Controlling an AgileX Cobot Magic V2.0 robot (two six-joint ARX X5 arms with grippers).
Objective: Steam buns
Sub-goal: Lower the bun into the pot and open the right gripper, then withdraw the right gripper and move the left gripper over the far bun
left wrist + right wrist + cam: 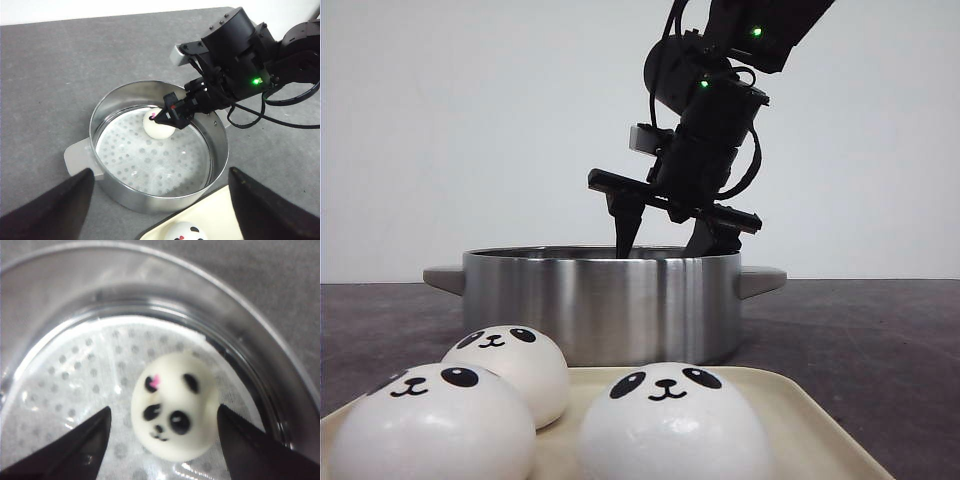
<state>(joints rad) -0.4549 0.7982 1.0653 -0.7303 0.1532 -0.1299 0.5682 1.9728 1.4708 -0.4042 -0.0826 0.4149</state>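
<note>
My right gripper (162, 440) reaches down into the pot (100, 117), its jaws spread wide on either side of one bun (172, 405). The right-hand jaw seems to touch the bun's side; the other stands apart from it, so the jaws are released, not clenched on it. This bun is a small white dome with a panda face: black ears, black oval eyes, a tiny nose and a smile, plus a pink mark on one ear. It rests on the white dotted steamer sheet (135, 160) on the pot's floor, near the wall.

My left gripper (160, 210) hangs above the near side of the pot, jaws wide apart and holding nothing.

Nearer than the pot, beneath my left jaws, a cream tray (800, 420) lies on the grey table (880, 340), just beside the pot. On it sit three more buns (675, 425), white and smooth, with the same panda faces. I can read no writing or brand anywhere.
</note>
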